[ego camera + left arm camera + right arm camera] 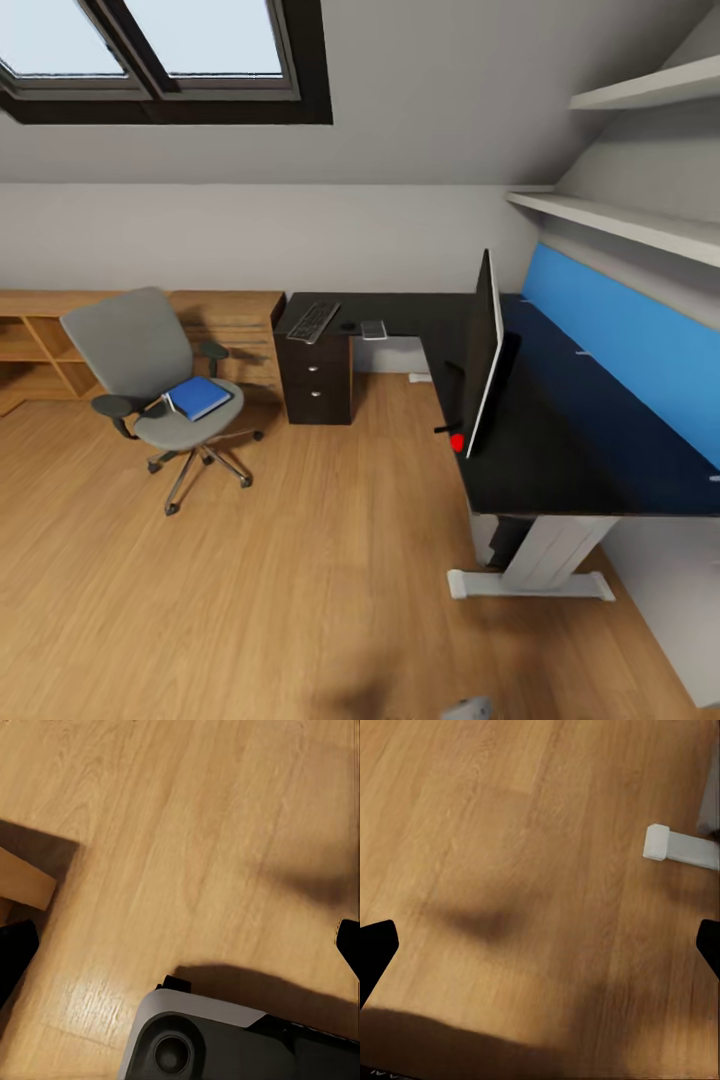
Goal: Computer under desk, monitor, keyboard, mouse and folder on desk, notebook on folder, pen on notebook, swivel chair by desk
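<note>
One monitor [483,355] seen edge-on (screen hidden); desk [560,450] cropped right

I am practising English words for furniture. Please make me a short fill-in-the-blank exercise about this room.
1. The blue folder lies on the seat of the swivel ____.
2. The keyboard rests on the black desk, above the dark ____ unit.
3. The monitor has a ____ dot at its lower corner.
4. The floor is made of ____.

Missing words: chair; drawer; red; wood
</note>
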{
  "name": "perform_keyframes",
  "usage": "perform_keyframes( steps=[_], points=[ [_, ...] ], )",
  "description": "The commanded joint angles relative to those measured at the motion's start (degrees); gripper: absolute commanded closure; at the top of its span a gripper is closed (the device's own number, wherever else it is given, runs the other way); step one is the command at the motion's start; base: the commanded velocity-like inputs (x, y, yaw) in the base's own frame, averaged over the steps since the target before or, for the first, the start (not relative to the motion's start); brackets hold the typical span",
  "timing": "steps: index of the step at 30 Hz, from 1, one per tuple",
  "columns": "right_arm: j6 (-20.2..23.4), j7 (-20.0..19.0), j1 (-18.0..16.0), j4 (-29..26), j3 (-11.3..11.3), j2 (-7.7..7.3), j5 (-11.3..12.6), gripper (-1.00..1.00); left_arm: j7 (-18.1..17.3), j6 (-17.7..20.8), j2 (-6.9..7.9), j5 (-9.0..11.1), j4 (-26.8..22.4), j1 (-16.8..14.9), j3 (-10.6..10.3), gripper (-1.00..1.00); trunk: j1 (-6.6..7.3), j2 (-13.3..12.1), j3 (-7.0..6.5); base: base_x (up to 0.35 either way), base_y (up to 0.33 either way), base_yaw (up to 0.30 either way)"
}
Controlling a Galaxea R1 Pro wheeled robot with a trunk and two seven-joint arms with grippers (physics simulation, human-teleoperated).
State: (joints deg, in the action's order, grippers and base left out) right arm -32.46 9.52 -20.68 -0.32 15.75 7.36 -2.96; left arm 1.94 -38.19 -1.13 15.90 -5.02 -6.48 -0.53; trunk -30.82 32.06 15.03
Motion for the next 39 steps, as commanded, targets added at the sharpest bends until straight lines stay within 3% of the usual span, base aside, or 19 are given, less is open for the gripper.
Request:
perform_keyframes(
  steps=[1,6,16,29,39],
  points=[
    [-0.06,0.57,-0.06,0.08,0.35,0.02,-0.24,-1.0,0.2,-0.2,-0.01,-0.04,0.01,-0.02,-0.1,-1.0,-0.01,0.08,0.09,-0.043,-0.028,-0.241],
    [-0.06,0.58,-0.06,0.06,0.34,-0.03,-0.02,-1.0,0.18,-0.23,-0.16,-0.19,-0.01,-0.02,-0.21,-1.0,-0.01,0.08,0.06,-0.018,-0.012,-0.24],
    [-0.1,0.58,-0.06,0.06,0.33,-0.06,0.05,-1.0,0.25,-0.14,-0.18,-0.17,0.0,-0.02,-0.18,-1.0,2.18,-3.93,-2.31,-0.003,-0.002,-0.159],
    [-2.49,0.65,-0.06,0.1,0.18,-0.23,0.06,-1.0,0.25,0.1,-0.18,-0.12,0.01,-0.02,-0.17,-1.0,5.04,-9.15,-5.19,0.0,0.0,-0.027],
    [-2.84,0.74,-0.06,0.11,0.21,-0.15,0.06,-1.0,0.22,0.13,-0.18,-0.15,0.01,-0.02,-0.17,-1.0,5.04,-9.15,-5.2,0.0,0.0,0.0]
  ],
)
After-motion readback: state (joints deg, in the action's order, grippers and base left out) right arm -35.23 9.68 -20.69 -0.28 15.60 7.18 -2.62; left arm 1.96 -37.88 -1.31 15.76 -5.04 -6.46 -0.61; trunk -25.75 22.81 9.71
